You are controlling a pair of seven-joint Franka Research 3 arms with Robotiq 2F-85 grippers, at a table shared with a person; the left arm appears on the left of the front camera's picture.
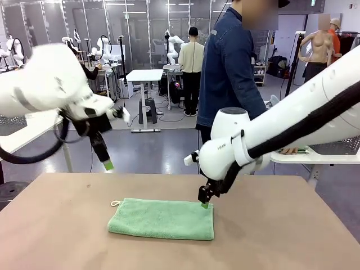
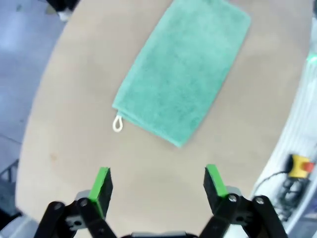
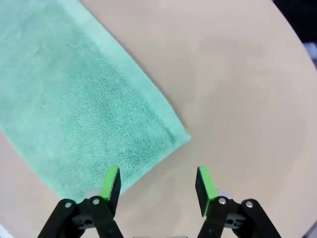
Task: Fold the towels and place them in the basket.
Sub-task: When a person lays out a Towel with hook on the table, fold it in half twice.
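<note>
Bench [image 1: 281,236]: tan top, carrying 1 towel near its middle.
Person [image 1: 228,73]: dark blue jacket, standing at the far side.
Towel [image 1: 162,219]: mint green, lying flat on the bench, long edges running left to right.
Right hand [image 1: 203,201]: 2 fingers spread, low at the towel's far right corner, 1 green pad [image 3: 111,182] over the cloth's edge, the other over bare bench.
Left hand [image 2: 158,181]: fingers spread, holding nothing, raised above the bench, apart from the towel.
Loop [image 2: 117,123]: white, at the towel's far left corner.
</note>
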